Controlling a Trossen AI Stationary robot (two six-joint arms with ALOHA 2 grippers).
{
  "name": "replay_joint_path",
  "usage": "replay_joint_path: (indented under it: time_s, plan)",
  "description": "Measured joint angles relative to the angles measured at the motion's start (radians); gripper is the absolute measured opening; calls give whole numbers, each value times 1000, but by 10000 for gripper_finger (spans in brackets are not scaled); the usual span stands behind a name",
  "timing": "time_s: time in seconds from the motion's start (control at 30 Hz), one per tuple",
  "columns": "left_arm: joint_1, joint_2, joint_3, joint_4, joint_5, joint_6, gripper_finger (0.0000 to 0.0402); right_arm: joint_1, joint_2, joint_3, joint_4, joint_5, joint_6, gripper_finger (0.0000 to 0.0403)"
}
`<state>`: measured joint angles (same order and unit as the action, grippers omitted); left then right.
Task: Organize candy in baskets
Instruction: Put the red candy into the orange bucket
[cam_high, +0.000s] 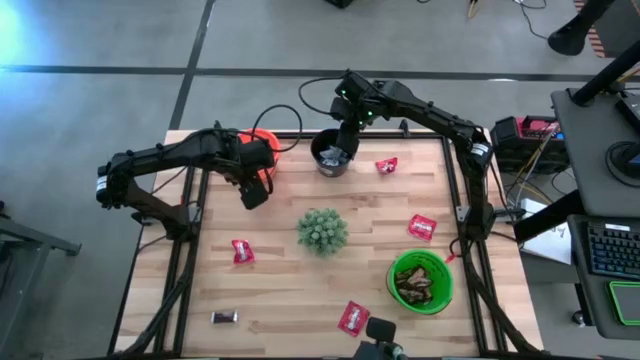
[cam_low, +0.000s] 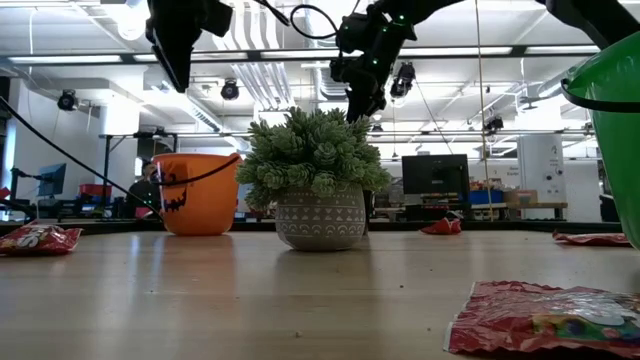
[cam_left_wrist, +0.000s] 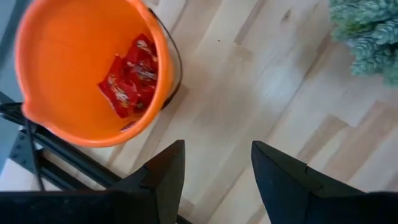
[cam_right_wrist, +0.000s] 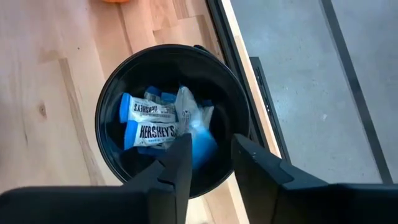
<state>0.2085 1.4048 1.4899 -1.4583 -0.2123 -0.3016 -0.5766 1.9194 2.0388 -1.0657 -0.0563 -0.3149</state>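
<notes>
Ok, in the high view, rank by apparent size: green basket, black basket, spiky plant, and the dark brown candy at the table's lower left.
1. Green basket, clearly the widest.
2. Spiky plant and black basket: look about alike, and the right arm covers part of the black one, so I won't rank them.
3. Dark brown candy, smallest by far.
</notes>
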Motion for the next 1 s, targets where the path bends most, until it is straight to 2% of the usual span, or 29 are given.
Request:
replay_joint_path:
  time_s: [0.37, 0.5, 0.63, 0.73, 0.87, 1.0]
  plan:
    - [0, 0, 0, -41, 21, -19, 200, 0, -10, 0, -1, 5, -1, 118]
    - [0, 0, 0, -89, 21, -61, 201, 0, -33, 19, -16, 48, -3, 118]
    - [-5, 0, 0, -112, 32, -60, 201, 0, -38, 83, -82, 84, -16, 118]
    - [-11, 0, 0, -112, 81, -44, 201, 0, -38, 145, -144, 85, -16, 118]
    - [-37, 0, 0, -113, 126, 9, 201, 0, -38, 231, -231, 85, 19, 118]
    - [-77, 0, 0, -113, 127, 49, 201, 0, -41, 304, -284, 85, 89, 118]
